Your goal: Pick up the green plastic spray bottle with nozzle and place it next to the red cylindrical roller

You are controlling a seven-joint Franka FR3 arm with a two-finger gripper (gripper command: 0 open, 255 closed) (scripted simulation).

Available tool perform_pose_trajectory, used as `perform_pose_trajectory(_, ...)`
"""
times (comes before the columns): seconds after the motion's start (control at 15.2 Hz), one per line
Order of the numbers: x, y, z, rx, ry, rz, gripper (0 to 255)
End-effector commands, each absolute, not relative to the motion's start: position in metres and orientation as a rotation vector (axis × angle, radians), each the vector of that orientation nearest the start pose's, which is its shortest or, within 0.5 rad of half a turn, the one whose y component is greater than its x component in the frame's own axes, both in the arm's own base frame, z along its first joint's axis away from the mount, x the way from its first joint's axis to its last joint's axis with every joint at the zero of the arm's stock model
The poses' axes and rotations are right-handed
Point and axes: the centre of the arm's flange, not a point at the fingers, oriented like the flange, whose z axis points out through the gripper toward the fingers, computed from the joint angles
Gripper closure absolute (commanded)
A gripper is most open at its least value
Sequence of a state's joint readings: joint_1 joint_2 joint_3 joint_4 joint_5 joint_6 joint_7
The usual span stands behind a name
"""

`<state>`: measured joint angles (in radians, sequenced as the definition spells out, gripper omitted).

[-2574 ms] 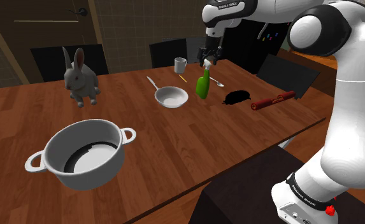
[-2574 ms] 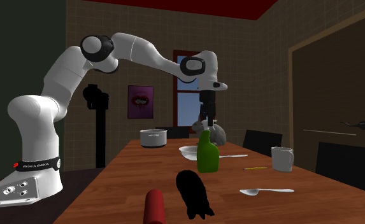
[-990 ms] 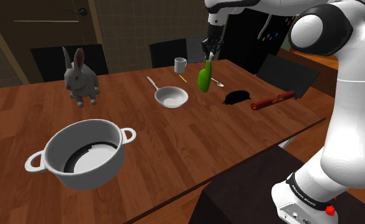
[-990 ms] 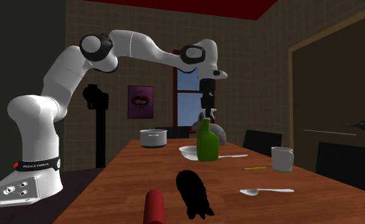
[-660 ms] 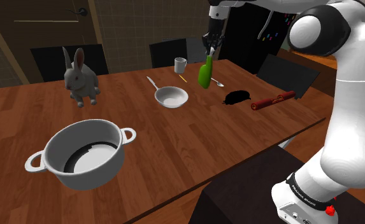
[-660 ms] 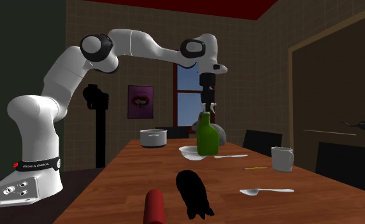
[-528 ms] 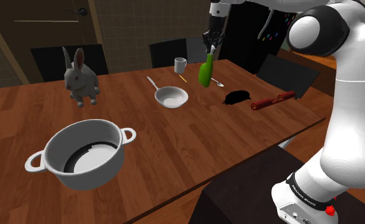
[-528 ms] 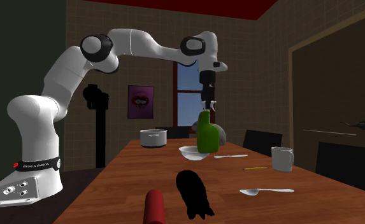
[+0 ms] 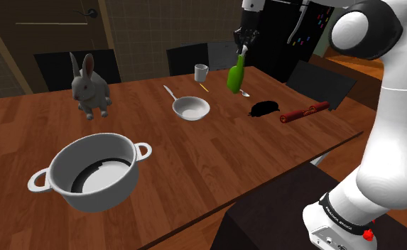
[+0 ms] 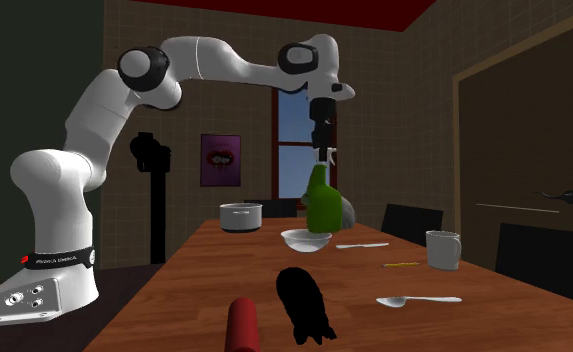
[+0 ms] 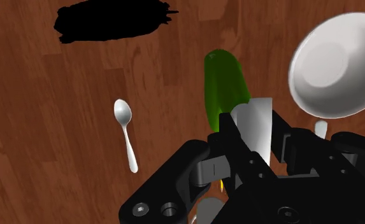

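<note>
A: Which step?
B: Carry leg. Gripper point(image 9: 241, 50) is clamped tight on the white nozzle point(image 11: 254, 124) of the green spray bottle point(image 9: 235, 77). The bottle hangs clear of the table point(image 9: 159, 142), upper right of centre in the shoulder view, above the gap between white bowl point(image 9: 191, 109) and spoon point(image 11: 125, 121).
A: Next move?
B: My read: traverse toward the shoulder view's right, past the black blob point(image 9: 263, 108), lower beside the red roller point(image 9: 305, 111), release. Leave a gap so the roller isn't nudged.
A: Bottle looks?
B: Glossy green body, tapered neck, white nozzle head.
</note>
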<state>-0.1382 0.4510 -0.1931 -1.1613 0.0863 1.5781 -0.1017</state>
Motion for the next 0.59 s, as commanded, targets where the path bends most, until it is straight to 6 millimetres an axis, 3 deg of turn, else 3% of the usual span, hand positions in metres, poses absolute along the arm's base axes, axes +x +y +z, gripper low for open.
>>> perform_pose_trajectory(0.0, 0.638, -0.200, 0.542, -3.115, 0.333, 0.040, 255)
perform_pose_trajectory(0.53, 0.558, -0.269, 0.542, -3.115, 0.333, 0.040, 255)
